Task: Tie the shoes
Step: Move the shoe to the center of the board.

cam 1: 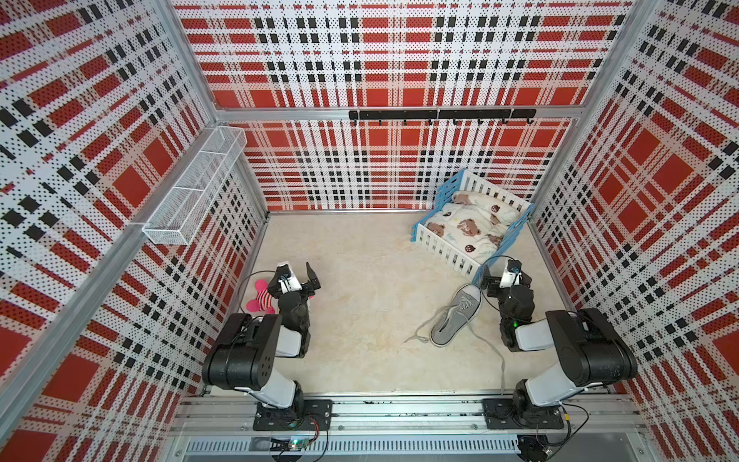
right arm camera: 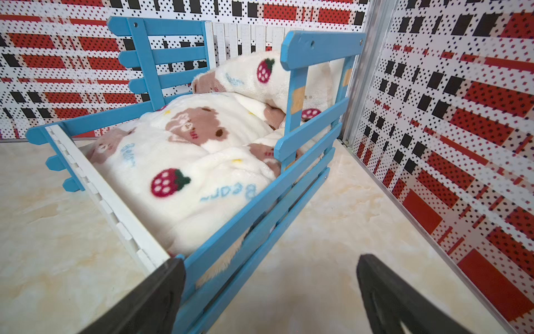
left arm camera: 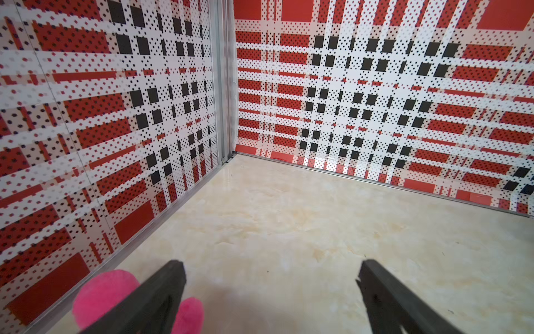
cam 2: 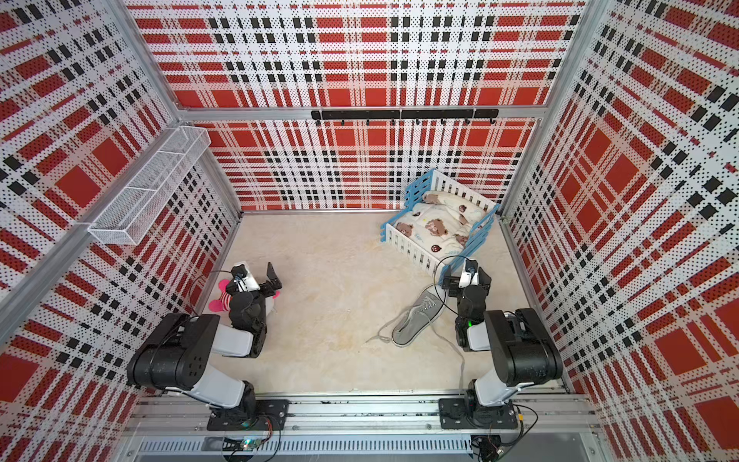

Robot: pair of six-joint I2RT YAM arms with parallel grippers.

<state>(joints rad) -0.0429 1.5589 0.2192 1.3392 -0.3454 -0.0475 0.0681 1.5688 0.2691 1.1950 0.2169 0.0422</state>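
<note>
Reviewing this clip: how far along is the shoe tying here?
Done: nothing. The sneaker lies on the floor with its laces loose and trailing, no knot visible. In hand: nothing; the left gripper is open by the plush toy, the right gripper open facing the crib, neither touching the sneaker. Left: the whole tie.

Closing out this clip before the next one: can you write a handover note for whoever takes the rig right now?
Left gripper: jaws open, empty, over the toy.
Right gripper: jaws open, empty, facing the cot.
Shoe: sole down near the right gripper, toe toward the cot.
Laces: untied, ends trailing loose on both sides of the shoe.
Done: nothing.
Left: grasp both lace ends and tie them.
</note>
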